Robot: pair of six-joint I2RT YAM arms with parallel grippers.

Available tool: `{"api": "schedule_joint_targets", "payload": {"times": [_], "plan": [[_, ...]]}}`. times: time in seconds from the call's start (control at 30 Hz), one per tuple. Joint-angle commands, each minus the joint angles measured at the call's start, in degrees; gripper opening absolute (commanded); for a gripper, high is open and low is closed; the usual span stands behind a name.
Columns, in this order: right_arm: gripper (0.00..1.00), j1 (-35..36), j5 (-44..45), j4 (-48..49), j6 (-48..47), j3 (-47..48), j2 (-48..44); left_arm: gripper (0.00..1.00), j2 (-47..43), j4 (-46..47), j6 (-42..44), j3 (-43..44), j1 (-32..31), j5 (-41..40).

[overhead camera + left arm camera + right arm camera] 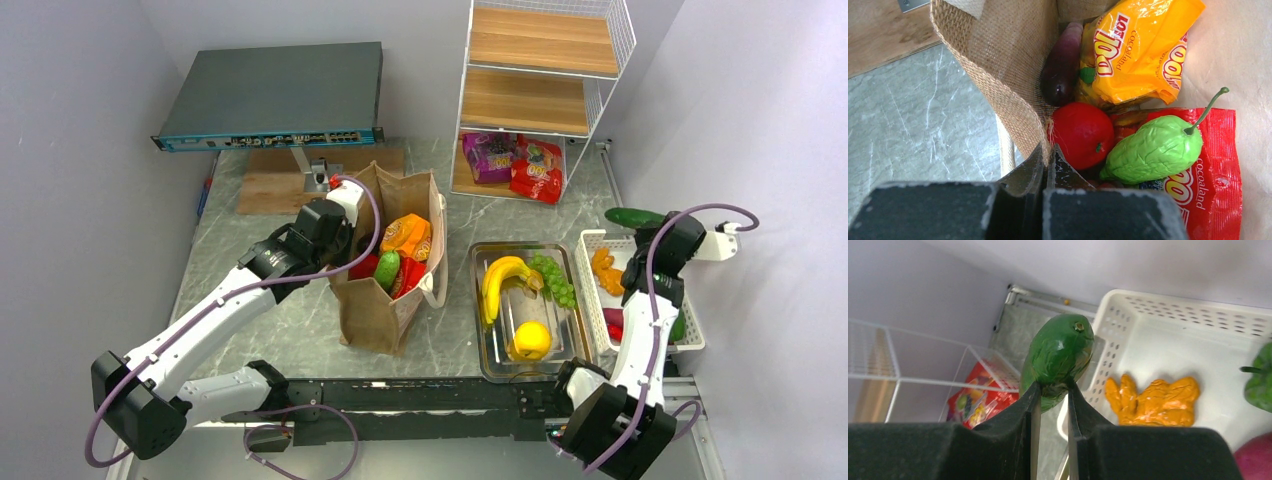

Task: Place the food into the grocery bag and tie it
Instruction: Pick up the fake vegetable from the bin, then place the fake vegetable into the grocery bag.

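Note:
The brown grocery bag [372, 315] stands open at mid-table. My left gripper [348, 252] is shut on its left rim [1013, 90], and the left wrist view looks down into it. Inside lie an orange snack packet [1140, 45], a red packet [1215, 185], a red apple [1080, 134], a bumpy green gourd [1153, 150] and a dark purple aubergine [1060, 65]. My right gripper [1053, 385] is shut on one end of a green cucumber [1060, 352], held in the air over the far left corner of the white basket [1173, 340]. From above, the cucumber [633, 216] points left.
A metal tray [480, 330] right of the bag holds a banana [500, 280], grapes [555, 275] and a lemon [530, 340]. The white basket [590, 300] holds an orange piece [603, 270]. Snack packets [515, 165] lie on the bottom level of the wire shelf. A wooden board [275, 180] lies behind the bag.

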Motion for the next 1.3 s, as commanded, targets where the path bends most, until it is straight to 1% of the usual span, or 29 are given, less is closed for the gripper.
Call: {"api": "schedule_joint_targets", "payload": {"times": [0.0, 0.17, 0.27, 0.47, 0.6, 0.87, 1.0, 1.27], "plan": [[0.0, -0.21, -10.96, 0.23, -2.15, 4.31, -1.6, 0.0, -0.06, -0.59, 0.44, 1.81, -0.34, 0.46], [0.0, -0.19, -20.28, 0.16, -1.63, 4.97, -2.76, 0.0, 0.15, -0.73, 0.51, 1.94, -0.35, 0.59], [0.0, 0.18, -23.91, 0.93, 0.05, 4.07, -4.19, 0.0, 0.02, -0.71, 0.52, 1.9, -0.4, 0.66], [0.0, 4.62, -27.69, 3.55, 1.68, 3.08, -6.06, 0.0, 0.15, -0.84, 0.51, 1.96, -0.39, 0.77], [0.0, 7.58, -29.59, 3.55, 2.05, 4.02, -6.95, 0.0, 0.18, -0.95, 0.58, 2.04, -0.32, 0.61], [0.0, 9.23, -39.77, 4.71, 4.42, 6.59, -7.62, 0.0, 0.28, -1.09, 0.59, 2.07, -0.34, 0.93], [0.0, 11.13, -41.68, 5.06, 5.12, 7.37, -8.59, 0.0, 0.33, -1.1, 0.58, 2.12, -0.4, 1.0], [0.0, 17.43, -44.46, 5.1, 4.7, 10.94, -8.19, 0.0, 0.69, -1.28, 0.59, 2.2, -0.41, 1.12]]}}
